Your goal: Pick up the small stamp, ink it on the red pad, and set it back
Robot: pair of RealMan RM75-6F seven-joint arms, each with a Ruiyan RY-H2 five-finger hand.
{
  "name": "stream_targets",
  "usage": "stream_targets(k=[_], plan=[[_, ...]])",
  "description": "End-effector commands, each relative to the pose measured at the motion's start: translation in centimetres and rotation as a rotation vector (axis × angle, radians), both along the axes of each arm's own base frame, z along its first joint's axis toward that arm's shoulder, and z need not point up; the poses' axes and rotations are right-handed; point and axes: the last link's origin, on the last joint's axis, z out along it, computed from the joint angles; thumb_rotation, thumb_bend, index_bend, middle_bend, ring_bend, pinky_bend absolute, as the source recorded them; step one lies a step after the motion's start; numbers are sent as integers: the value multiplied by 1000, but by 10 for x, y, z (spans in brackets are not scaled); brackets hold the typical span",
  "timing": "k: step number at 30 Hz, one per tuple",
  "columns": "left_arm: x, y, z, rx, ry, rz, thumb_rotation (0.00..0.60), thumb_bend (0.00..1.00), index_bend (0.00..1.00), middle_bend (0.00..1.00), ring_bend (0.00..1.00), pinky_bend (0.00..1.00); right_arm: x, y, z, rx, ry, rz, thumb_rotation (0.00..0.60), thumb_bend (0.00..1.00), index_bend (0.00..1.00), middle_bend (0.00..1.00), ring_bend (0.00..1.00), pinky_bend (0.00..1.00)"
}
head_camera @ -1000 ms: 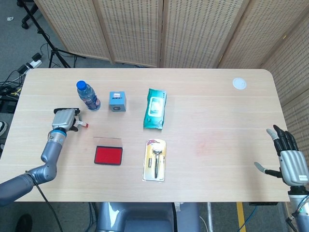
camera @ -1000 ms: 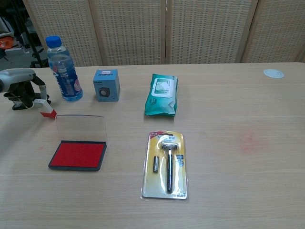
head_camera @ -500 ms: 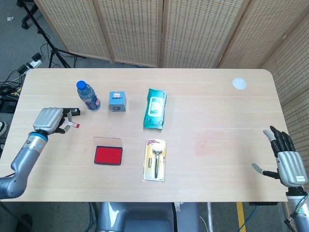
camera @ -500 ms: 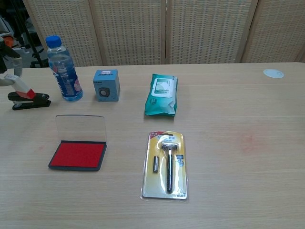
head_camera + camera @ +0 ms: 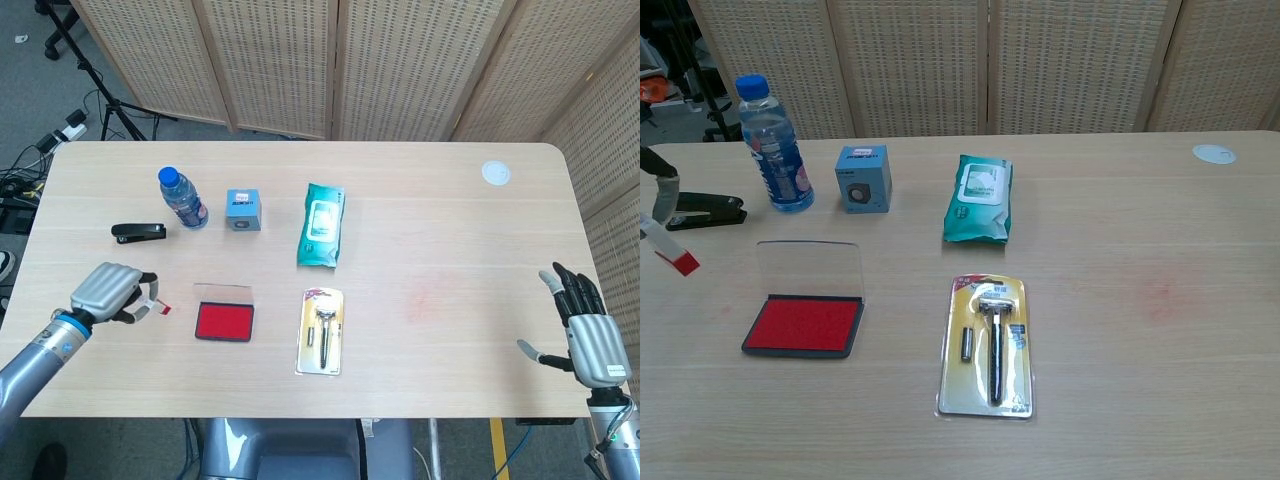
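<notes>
1. Pale wood table (image 5: 420,220) spans both views and carries everything else.
2. Teal pack of wet wipes (image 5: 321,223) lies flat near the table's middle, its white flap facing up.
3. Yellow-backed razor blister pack (image 5: 321,330) lies nearer the front edge than the wipes, just right of the ink pad.
4. Water bottle (image 5: 183,198) with a blue cap stands upright toward the far left, with a small blue box (image 5: 242,210) just beside it on the right.
5. Left hand (image 5: 108,292) hovers near the front left edge, left of the ink pad, fingers curled around the small stamp (image 5: 157,305); the stamp's red tip sticks out toward the pad and, in the chest view, hangs above the wood, apart from the pad.
6. Right hand (image 5: 584,335) hovers over the table's front right corner, fingers spread wide and holding nothing.
7. Red ink pad (image 5: 224,321) lies open, its clear lid standing up at the far edge; the red surface is bare.
8. Black stapler (image 5: 138,231) rests left of the bottle, well apart from the left hand.
9. White round disc (image 5: 495,173) lies near the far right corner.
</notes>
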Motion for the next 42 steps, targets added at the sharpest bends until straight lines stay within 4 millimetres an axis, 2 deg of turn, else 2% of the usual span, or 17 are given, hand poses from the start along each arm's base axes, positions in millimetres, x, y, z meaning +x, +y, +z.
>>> stream_targets(k=[1,11,17,42], plan=[[9,0,-23,-52,-20,-13,600,409,607,1000,1000,919,0,-1,2,-4,-9,-1,600,0,0,0,0,0],[24,10,-64,-91,-4,-5,600,416,607,1000,1000,919,-2,1,8,-17,-29,-1,600,0,0,0,0,0],[32,7,-84,-100,-6,-19,600,415,607,1000,1000,919,-4,0,9,-17,-33,-9,600,0,0,0,0,0],[48,9,-123,-109,20,-29,600,411,607,1000,1000,919,-6,0,13,-23,-43,-11,600,0,0,0,0,0]])
